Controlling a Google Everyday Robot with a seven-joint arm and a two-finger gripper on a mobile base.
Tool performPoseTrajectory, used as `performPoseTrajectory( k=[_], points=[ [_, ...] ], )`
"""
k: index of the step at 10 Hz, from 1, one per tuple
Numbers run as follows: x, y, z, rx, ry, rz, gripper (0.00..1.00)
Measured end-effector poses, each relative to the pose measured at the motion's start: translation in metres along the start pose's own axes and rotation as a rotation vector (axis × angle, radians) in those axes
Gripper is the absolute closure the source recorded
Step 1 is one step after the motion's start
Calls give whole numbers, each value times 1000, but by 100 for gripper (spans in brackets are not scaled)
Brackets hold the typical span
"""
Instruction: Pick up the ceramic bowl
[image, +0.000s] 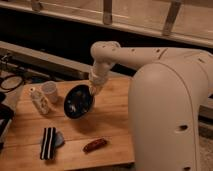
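My gripper (94, 90) is clamped on the ceramic bowl (78, 101) rim, bowl tilted above the wooden table (112, 125).

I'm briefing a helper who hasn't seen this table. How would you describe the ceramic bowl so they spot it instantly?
On the wooden table, look just below the white arm's gripper, which meets the upper right rim of the ceramic bowl. The bowl is tilted, its inside facing the camera. It is round, glossy and dark, the widest dish there, unlike the small white cup to its left.
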Motion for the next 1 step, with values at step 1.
performPoseTrajectory(
  k=[1],
  points=[
    [-1,2,0,0,-1,-3,99]
  ],
)
